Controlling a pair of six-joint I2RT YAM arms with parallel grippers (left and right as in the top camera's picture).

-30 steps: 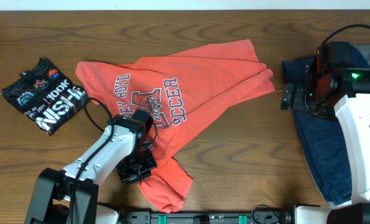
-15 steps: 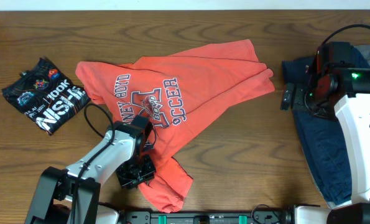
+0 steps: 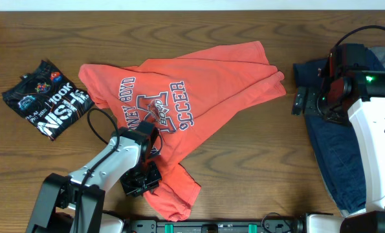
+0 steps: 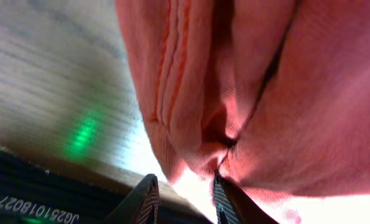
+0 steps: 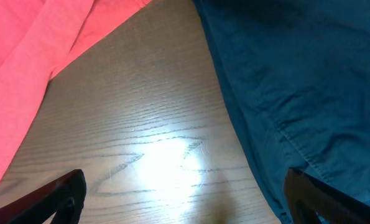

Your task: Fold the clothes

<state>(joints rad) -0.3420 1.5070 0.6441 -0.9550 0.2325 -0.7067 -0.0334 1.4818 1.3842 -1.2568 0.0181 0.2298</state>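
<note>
Coral T-shirt [image 3: 205, 84] hem at our left tool [image 4: 185, 182]; we cannot tell if pinched. We'd bite deeper. Right tool [image 5: 181, 186] spread.

the table [image 3: 244, 162] beneath me is brown wood with long grain. a white glare [image 5: 166, 162] lies on it at my right side; a green glow [image 4: 82, 134] shines on the wood at my left.
</note>
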